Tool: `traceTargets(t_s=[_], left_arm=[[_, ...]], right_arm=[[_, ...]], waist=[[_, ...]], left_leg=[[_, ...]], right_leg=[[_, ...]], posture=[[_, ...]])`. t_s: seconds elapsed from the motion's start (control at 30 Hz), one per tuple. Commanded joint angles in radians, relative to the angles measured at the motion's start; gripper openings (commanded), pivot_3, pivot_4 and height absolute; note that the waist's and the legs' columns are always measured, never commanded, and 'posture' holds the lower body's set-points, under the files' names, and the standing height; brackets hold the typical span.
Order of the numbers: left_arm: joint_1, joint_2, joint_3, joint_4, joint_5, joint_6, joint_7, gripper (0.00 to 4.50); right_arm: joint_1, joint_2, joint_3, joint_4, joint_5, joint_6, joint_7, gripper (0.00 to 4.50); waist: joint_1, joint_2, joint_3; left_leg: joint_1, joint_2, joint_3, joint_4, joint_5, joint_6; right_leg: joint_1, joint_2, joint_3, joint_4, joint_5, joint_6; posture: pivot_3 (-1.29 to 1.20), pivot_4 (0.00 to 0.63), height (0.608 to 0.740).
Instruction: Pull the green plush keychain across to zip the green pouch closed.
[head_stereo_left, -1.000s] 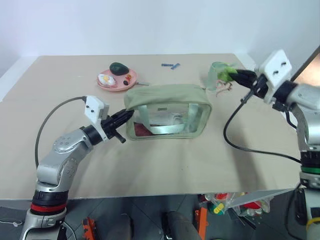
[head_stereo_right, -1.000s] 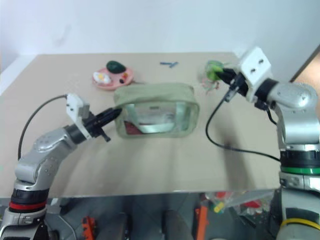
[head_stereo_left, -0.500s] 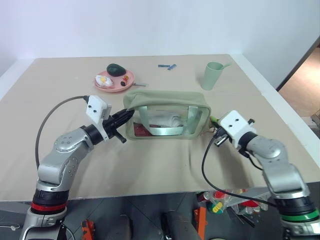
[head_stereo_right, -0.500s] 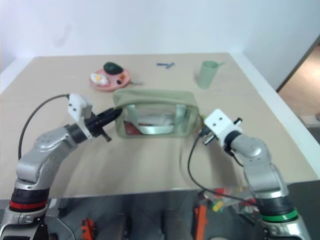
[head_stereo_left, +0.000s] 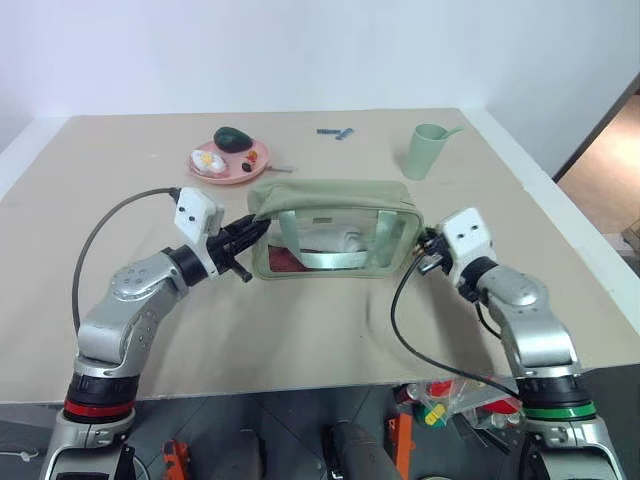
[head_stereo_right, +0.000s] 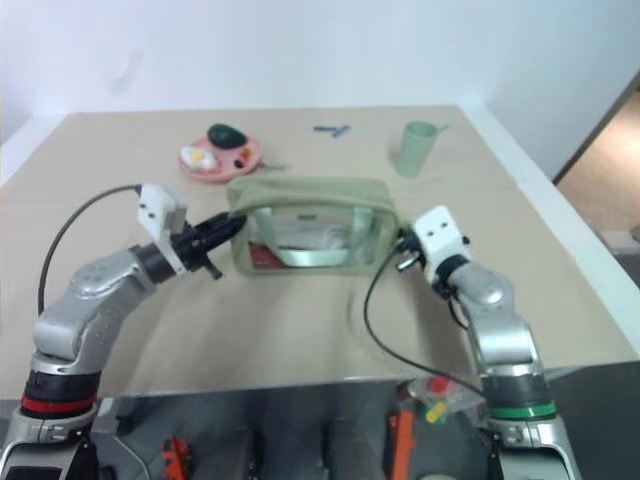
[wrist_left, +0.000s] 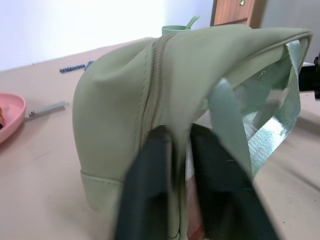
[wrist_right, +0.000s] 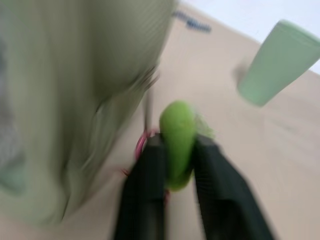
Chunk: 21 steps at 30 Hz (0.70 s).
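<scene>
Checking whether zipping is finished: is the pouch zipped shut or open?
Shut, as far as visible: the pouch shows its zipper line closed along the top; the far end is hidden.

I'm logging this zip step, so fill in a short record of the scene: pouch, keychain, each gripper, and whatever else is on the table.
pouch: green pouch upright mid-table, clear panel facing the robot, zipper along the top looks closed
keychain: green plush keychain at the pouch's right end, between the right gripper's fingers
left gripper: left gripper with fingers astride the pouch's left end seam
right gripper: right gripper closed on the keychain
behind pouch: pink plate with food, pale green cup, small blue item
surface: tan table
</scene>
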Motion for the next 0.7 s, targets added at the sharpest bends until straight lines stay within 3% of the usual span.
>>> traceTargets(t_s=[0.03,0.2,0.23,0.5,0.7], left_arm=[[-0.040,0.034,0.017,-0.011,-0.009,0.000,-0.029,2.36],[-0.062,0.066,0.026,0.006,-0.010,-0.007,-0.067,4.28],[-0.064,0.075,0.028,0.004,-0.014,-0.006,-0.077,4.48],[0.010,0.178,0.140,-0.096,-0.105,0.054,-0.113,4.48],[0.197,0.213,0.114,-0.171,0.018,0.030,-0.039,4.48]], right_arm=[[-0.030,-0.060,-0.077,-0.074,0.094,0.013,0.075,2.31],[-0.012,-0.136,-0.150,-0.135,0.203,0.027,0.165,4.24],[-0.008,-0.149,-0.162,-0.146,0.217,0.034,0.172,4.47],[0.113,-0.242,-0.334,-0.367,0.498,0.261,0.230,4.47],[0.337,-0.223,-0.269,-0.564,0.558,0.295,0.225,4.47]], waist=[[0.000,0.000,0.000],[0.000,0.000,0.000],[-0.001,0.000,0.000],[-0.007,-0.001,0.000],[-0.007,-0.001,0.000]], left_leg=[[0.000,0.000,0.000,-0.001,0.000,0.000],[0.000,0.000,0.000,-0.002,0.000,0.001],[0.000,0.000,0.000,-0.002,0.000,0.001],[-0.001,0.001,0.000,-0.003,-0.001,0.001],[0.001,0.001,0.000,-0.004,-0.001,0.001]], right_leg=[[0.000,0.000,0.000,0.000,0.000,0.000],[-0.001,0.000,0.000,-0.001,-0.001,0.000],[-0.001,0.000,0.000,-0.001,-0.001,0.000],[-0.002,0.000,0.000,-0.001,-0.001,-0.001],[-0.002,0.000,0.000,-0.001,-0.003,-0.002]], posture=[[0.00,0.150,0.740],[0.00,0.150,0.740],[0.00,0.150,0.740],[0.00,0.150,0.740],[0.00,0.150,0.740]])
